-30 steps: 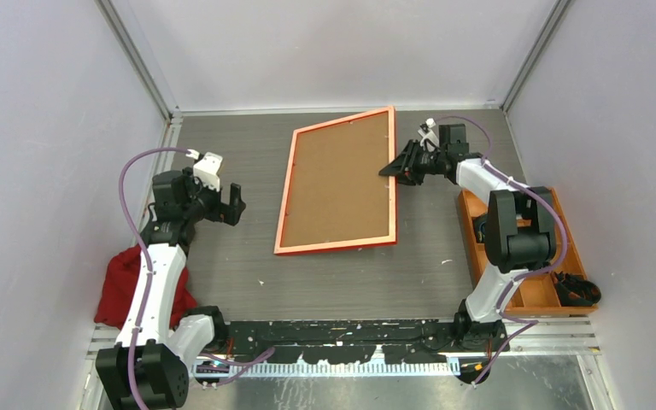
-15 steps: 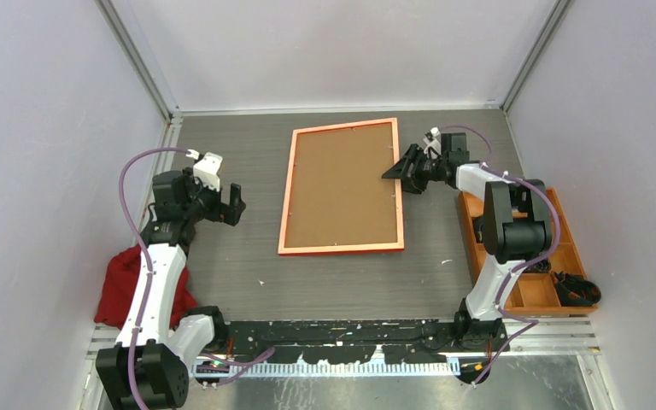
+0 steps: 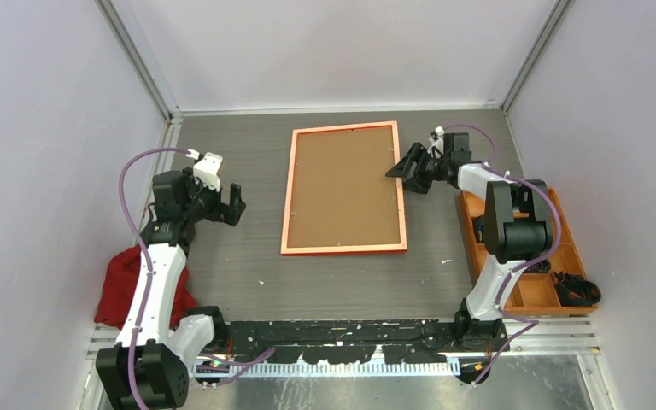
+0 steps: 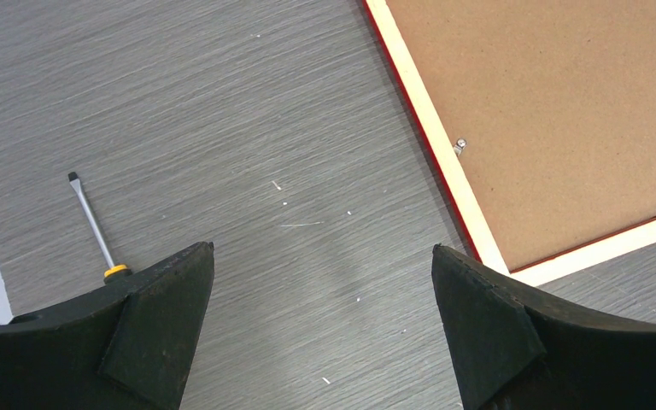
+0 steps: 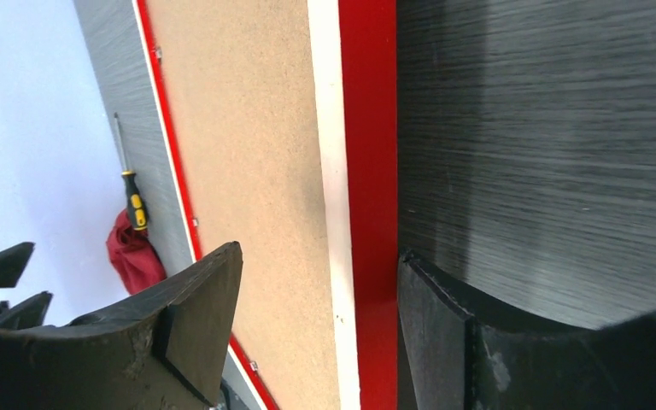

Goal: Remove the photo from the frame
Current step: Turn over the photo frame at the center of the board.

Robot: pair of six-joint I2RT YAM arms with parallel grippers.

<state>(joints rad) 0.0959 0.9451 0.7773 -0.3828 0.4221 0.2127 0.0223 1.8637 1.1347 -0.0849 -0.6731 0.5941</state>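
Note:
The frame (image 3: 344,248) lies face down on the table, its right side still a little raised, its brown backing board (image 3: 344,188) up. The photo is hidden under that board. My right gripper (image 3: 400,177) is open at the frame's right rail near the far corner. In the right wrist view the right gripper (image 5: 320,252) has one finger over the board and the other beside the red rail (image 5: 367,171), still touching it. My left gripper (image 3: 235,201) hangs open over bare table left of the frame. The left wrist view shows nothing between the left gripper's (image 4: 323,250) fingers, and the frame's rail (image 4: 444,154) lies to their right.
A screwdriver (image 4: 94,226) with a yellow and black handle lies on the table near the left arm. A red cloth (image 3: 128,286) is bunched at the left edge. An orange compartment tray (image 3: 555,290) stands along the right side. Walls enclose the table.
The right gripper has opened and let go of the frame's right rail. The frame, skewed and lifted on that side before, is now lower but still a little skewed and raised. The left arm has not moved.

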